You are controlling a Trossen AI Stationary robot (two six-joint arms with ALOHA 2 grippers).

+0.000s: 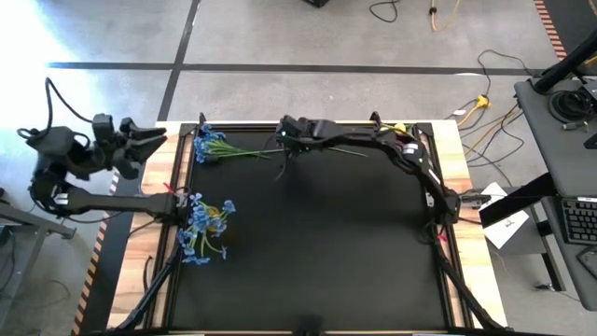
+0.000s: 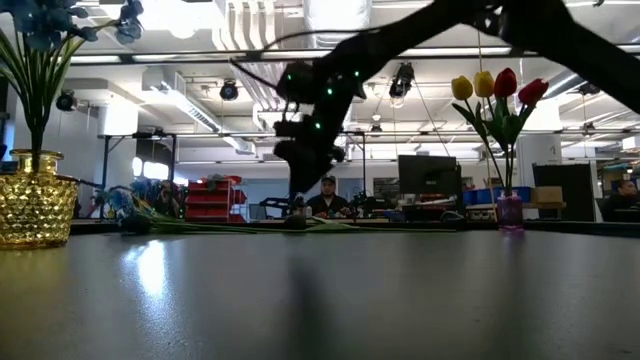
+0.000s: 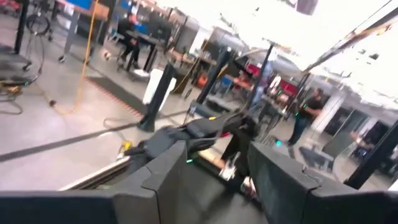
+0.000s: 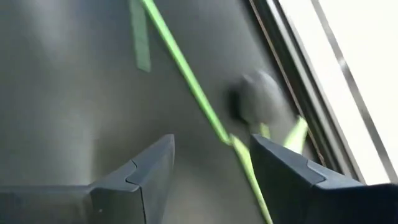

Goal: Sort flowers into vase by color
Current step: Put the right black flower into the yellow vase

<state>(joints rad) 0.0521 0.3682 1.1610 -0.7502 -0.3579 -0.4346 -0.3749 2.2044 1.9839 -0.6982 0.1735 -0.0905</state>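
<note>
Right gripper (image 1: 284, 142) sits low over the far edge of the black mat (image 1: 308, 243), reached across from the right side of the table. Its fingers (image 4: 146, 171) are spread, nothing between them. Through the gap in the right wrist view a thin green stem (image 4: 186, 81) runs slantwise on the mat, passing between the fingers without touching either; a blurred dark lump lies beside it near the mat's rim, and I cannot tell what it is.

In the high view that stem (image 1: 247, 152) belongs to a blue flower bunch lying flat (image 1: 210, 145) at the far left corner of the mat, blossoms toward the corner and stem pointing toward the right gripper. From table height the same gripper (image 2: 300, 185) hangs down to just above the lying stems.

Second lot of blue flowers (image 1: 205, 229) stands upright in a gold vase (image 2: 35, 212) at the mat's left edge, well apart from the gripper. Yellow and red tulip buds (image 2: 497, 88) stand in a small purple vase (image 2: 510, 212) near the far right corner.

Left gripper (image 1: 140, 145) is held off the mat, beyond the table's left edge, pointing toward the far left corner. Its fingers (image 3: 165, 180) stand apart and hold nothing.

A person is visible in the room behind the table.
</note>
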